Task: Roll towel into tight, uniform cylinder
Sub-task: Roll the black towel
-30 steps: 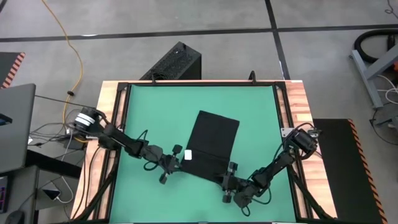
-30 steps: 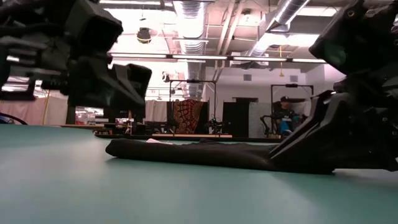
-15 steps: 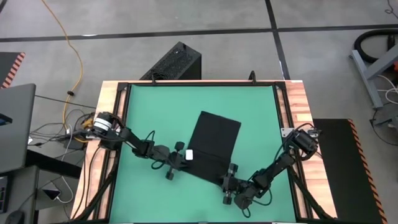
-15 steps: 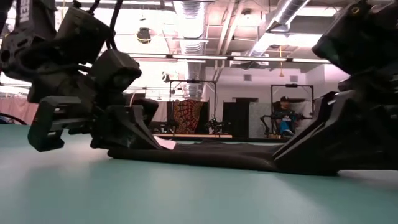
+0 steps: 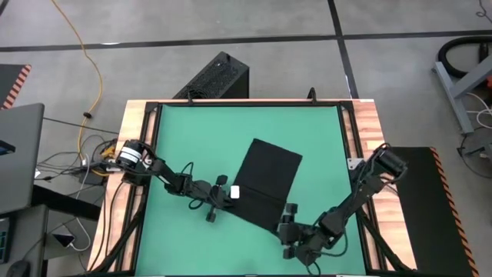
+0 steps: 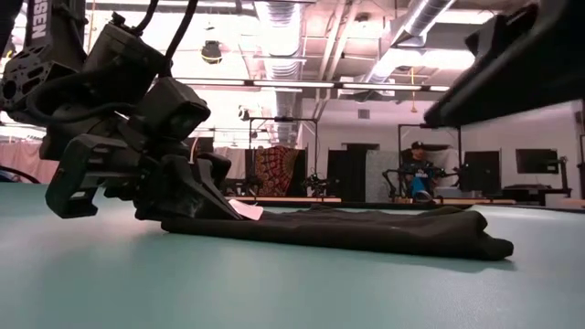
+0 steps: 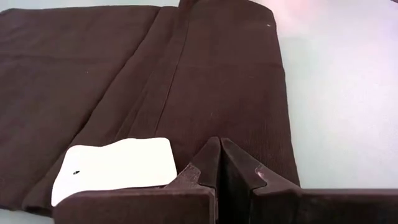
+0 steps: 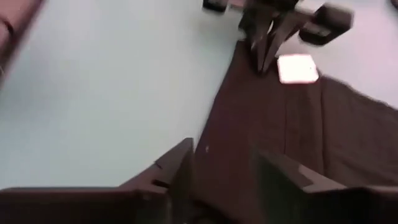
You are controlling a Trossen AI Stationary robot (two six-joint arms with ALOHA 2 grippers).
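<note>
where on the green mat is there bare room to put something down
Free: the far strip of the green mat beyond the towel, and both side margins. Crowded: the near edge, where the left gripper and right gripper meet the towel.

Right pincer (image 8: 221, 171) blurred in its wrist view, its arm cut off at the low view's top edge.

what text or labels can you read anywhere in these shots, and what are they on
"SEN": white letters running down the left arm's housing in the low view; the start of the word is cut off by the picture's edge.
White tag on the towel: blank apart from one small dark dot, no print readable.
Monitors in the room behind the table: too small to read.
Nothing else legible in any view.
</note>
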